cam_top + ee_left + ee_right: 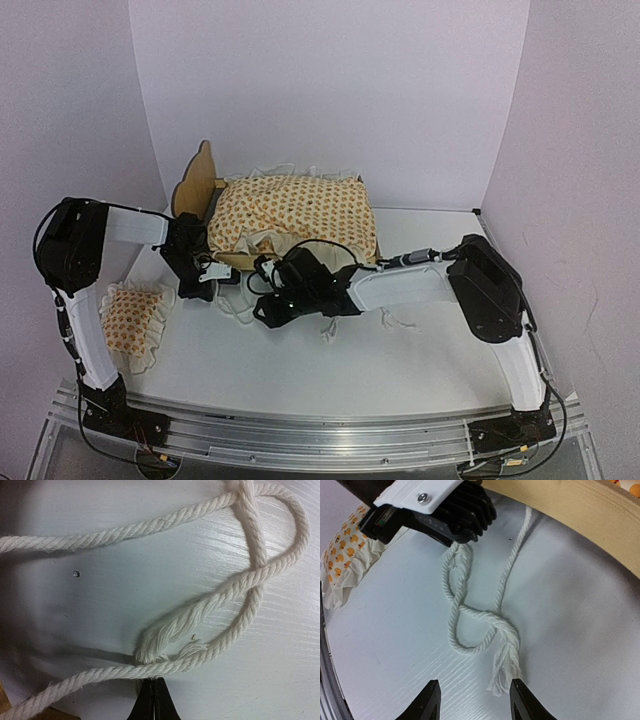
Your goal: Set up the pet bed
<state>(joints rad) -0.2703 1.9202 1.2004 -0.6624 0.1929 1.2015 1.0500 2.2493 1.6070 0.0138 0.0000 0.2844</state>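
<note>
The pet bed (200, 185) stands at the back of the table, its scalloped headboard on the left, with the orange-patterned cushion (295, 215) lying on it. White tie cords (480, 615) trail from the cushion onto the table in front of the bed's wooden side rail (580, 515). My left gripper (153, 696) is shut, pinching a cord (150, 652) at its tips; the right wrist view shows the cord running up into its jaws. My right gripper (474, 697) is open just above the table. A frayed cord end (505, 672) lies between its fingertips, close to the right one.
The small ruffled pillow (135, 315) lies on the table at the left, beside the left arm's base. Both grippers (240, 285) work close together in front of the bed. White walls close in the table on three sides.
</note>
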